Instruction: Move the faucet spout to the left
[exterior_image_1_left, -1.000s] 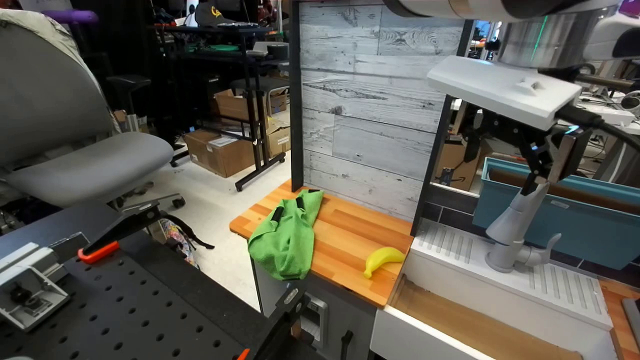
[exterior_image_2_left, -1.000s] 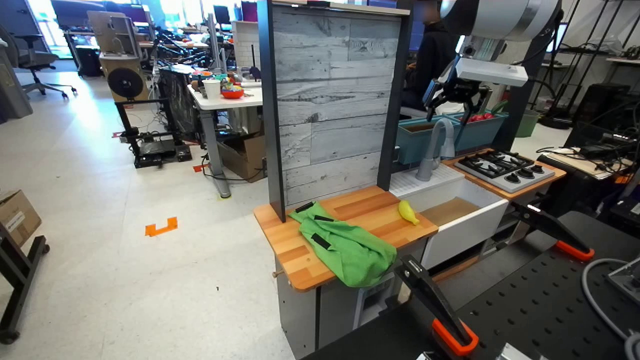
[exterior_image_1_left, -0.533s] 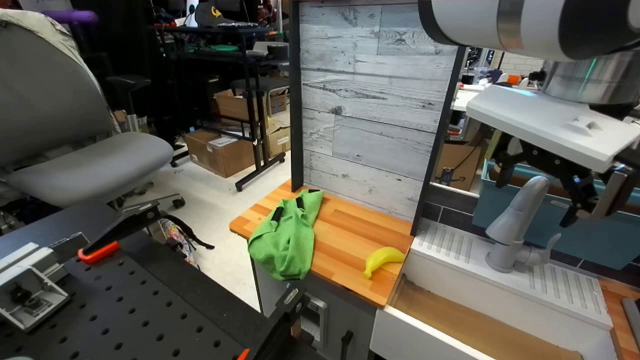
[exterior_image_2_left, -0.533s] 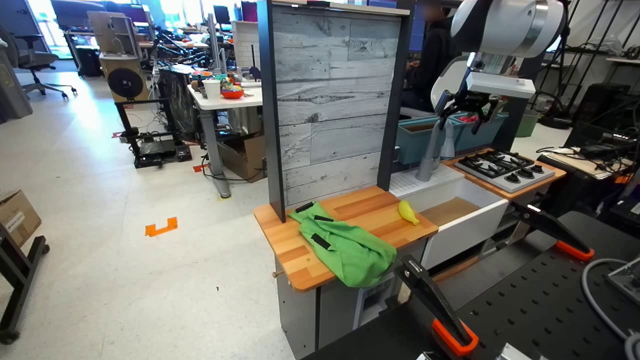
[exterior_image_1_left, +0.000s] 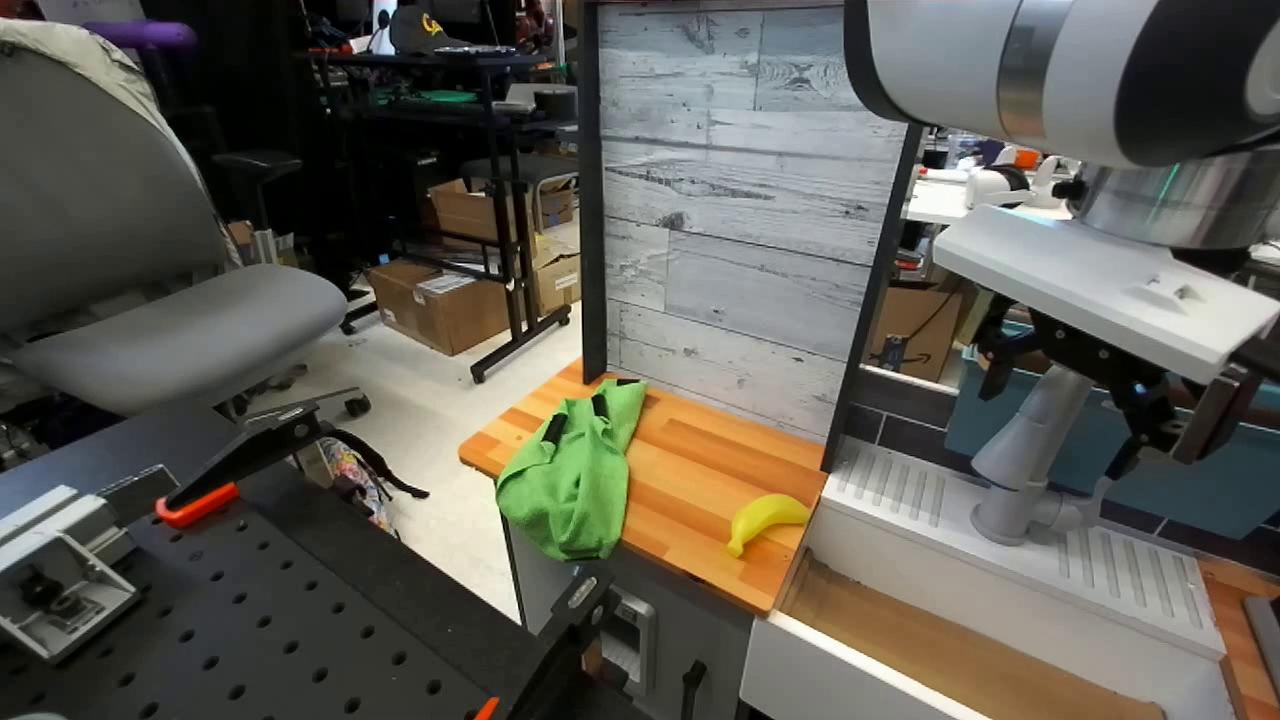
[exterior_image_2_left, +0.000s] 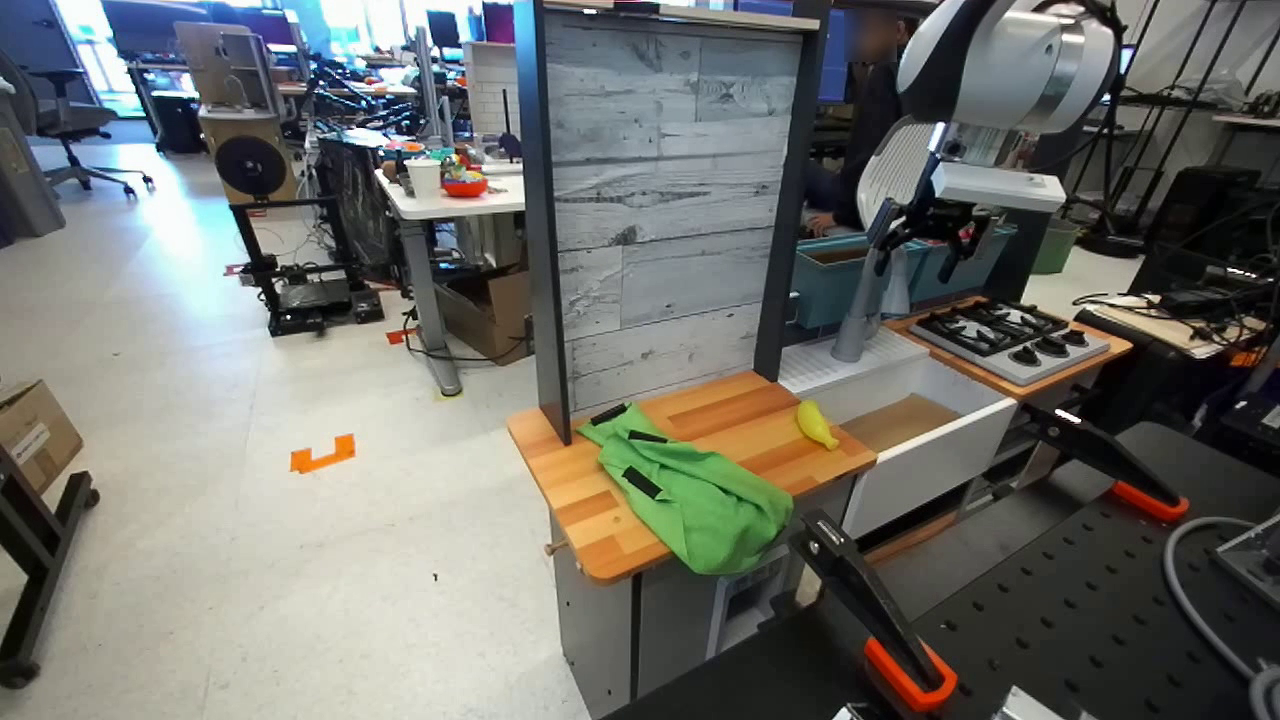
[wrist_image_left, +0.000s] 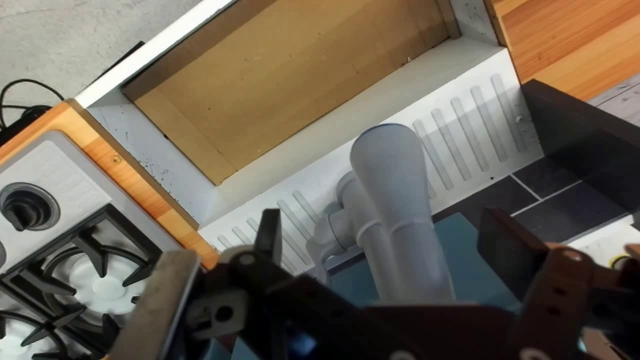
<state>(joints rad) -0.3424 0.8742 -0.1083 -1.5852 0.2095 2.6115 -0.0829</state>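
The light grey faucet spout (exterior_image_1_left: 1030, 440) rises from its base at the back of the sink. It also shows in an exterior view (exterior_image_2_left: 862, 305) and in the wrist view (wrist_image_left: 392, 170), its wide nozzle pointing over the basin. My gripper (exterior_image_1_left: 1055, 425) is open, tilted, with one finger on each side of the spout's upper part. In the wrist view the gripper (wrist_image_left: 382, 222) has visible gaps between both fingers and the spout. The gripper (exterior_image_2_left: 912, 268) hides the spout's top in both exterior views. The faucet handle (wrist_image_left: 327, 235) lies near one finger.
The white sink (exterior_image_1_left: 900, 570) lies below the faucet. A teal planter (exterior_image_1_left: 1180, 470) stands close behind it. A stove (exterior_image_2_left: 1065, 350) is beside the sink. A yellow banana (exterior_image_1_left: 770, 520) and green cloth (exterior_image_1_left: 575, 480) lie on the wooden counter. A plank-patterned panel (exterior_image_1_left: 740, 240) stands upright there.
My gripper has shifted sideways and come down, so that its open fingers now straddle the spout. The spout, banana and cloth show no visible movement.
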